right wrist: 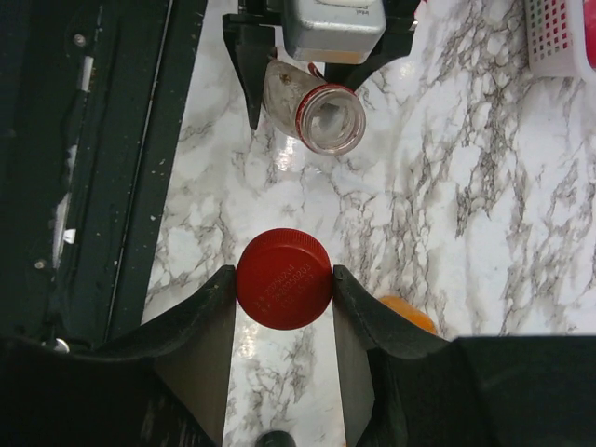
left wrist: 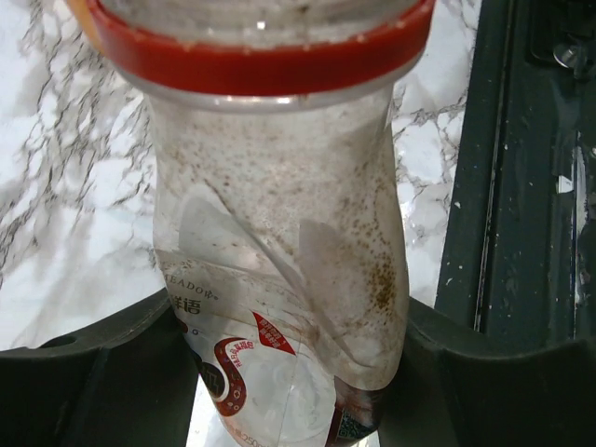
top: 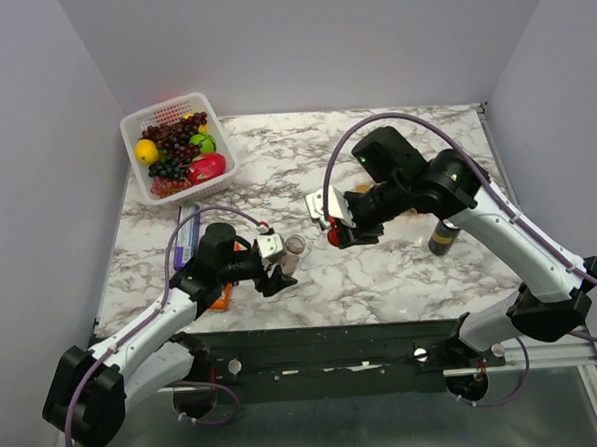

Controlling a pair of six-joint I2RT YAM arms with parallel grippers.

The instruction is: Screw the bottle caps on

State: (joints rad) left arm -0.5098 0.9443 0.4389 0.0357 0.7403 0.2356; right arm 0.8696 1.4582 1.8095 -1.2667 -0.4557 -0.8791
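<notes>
My left gripper (top: 279, 262) is shut on the clear bottle (top: 294, 250) and holds it tilted above the table, its open mouth toward the right arm. In the left wrist view the bottle (left wrist: 279, 233) fills the space between the fingers (left wrist: 93, 372), with a red neck ring (left wrist: 261, 56) on top. My right gripper (top: 337, 235) is shut on the red cap (right wrist: 284, 277), a short way right of the bottle's mouth (right wrist: 328, 118). A round orange thing (right wrist: 407, 313) shows behind the right finger, partly hidden; it is neither the cap nor the bottle.
A white basket (top: 133, 125) of fruit stands at the back left. A black can (top: 442, 238) stands right of the right gripper. A purple box (top: 186, 237) and an orange item (top: 221, 302) lie beside the left arm. The black base rail (top: 315, 343) runs along the near edge.
</notes>
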